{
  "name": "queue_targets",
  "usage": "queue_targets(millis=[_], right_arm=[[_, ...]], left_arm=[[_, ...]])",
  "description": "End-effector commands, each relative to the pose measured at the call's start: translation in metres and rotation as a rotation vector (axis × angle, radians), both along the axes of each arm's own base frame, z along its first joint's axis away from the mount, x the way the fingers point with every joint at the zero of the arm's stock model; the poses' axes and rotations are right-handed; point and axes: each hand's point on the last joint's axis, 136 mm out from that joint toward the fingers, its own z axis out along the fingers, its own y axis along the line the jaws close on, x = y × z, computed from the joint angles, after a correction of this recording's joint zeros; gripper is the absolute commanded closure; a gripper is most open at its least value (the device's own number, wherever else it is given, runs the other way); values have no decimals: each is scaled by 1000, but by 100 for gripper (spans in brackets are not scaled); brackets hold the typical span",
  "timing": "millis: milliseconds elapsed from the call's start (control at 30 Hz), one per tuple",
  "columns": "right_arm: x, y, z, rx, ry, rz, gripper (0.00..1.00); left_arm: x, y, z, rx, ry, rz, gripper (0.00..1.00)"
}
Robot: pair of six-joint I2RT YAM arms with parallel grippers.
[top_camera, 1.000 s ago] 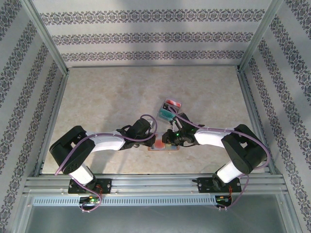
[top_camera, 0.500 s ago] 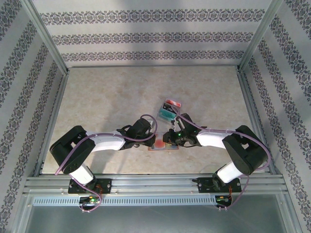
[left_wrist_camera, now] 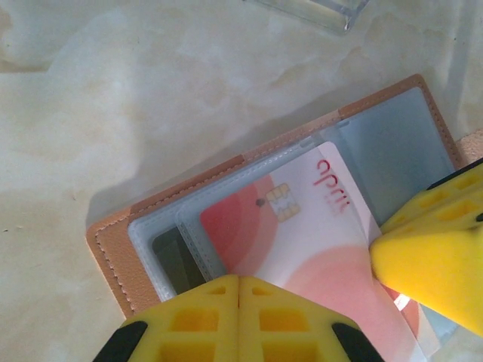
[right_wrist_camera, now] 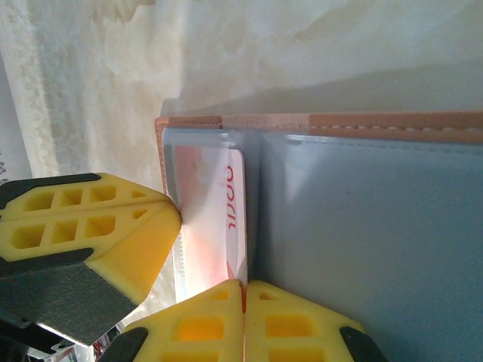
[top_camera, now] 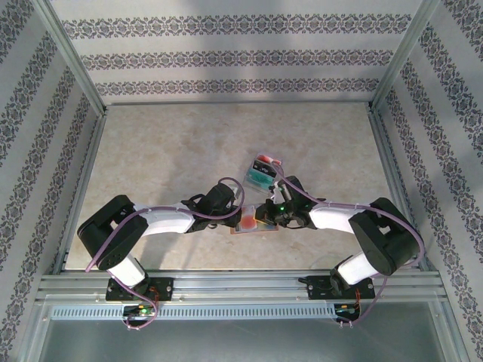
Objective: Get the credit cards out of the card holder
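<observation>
lying open at the table's (top_camera: pixel 166 151) 6 o'clock edge was one wallet (left_wrist_camera: pixel 113 241) with two cards: a red card (left_wrist_camera: pixel 302 249) half out and a dark card (left_wrist_camera: pixel 175 260) pocketed beside it. one tray (left_wrist_camera: pixel 324 11) sat at the wallet's 12 o'clock. the left gripper (left_wrist_camera: pixel 239 290) was closed over the red card. the right gripper (right_wrist_camera: pixel 245 294) was closed at its edge, grip unclear. since earlier, the right wrist had shifted toward 3 o'clock; the wallet stayed.

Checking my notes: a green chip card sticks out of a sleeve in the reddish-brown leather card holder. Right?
Not green: the left wrist view shows a white and red-pink chip card sticking out of a sleeve in the reddish-brown leather card holder.
</observation>
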Motion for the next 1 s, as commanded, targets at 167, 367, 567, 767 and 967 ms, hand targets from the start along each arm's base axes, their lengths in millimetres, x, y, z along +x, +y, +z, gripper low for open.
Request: queue_targets(millis=[167,367,567,767,967], right_arm=[[4,-17,3,-33,-34,-20,93],[2,-24,-2,-74,-25,-18,92],[0,-28,1,-97,-32,-17,92],[1,-21,6,-74,-42,-12,92],[1,-12,8,-43,-45,-6,92]], left_arm=[[-8,12,-16,79,39,9,98],[-5,15,-15,87,32,16,99],[0,17,-6,107,-2,10,99],[9,-3,18,52,-41,-40,88],[10,-24,28,-3,-45,-91,86]])
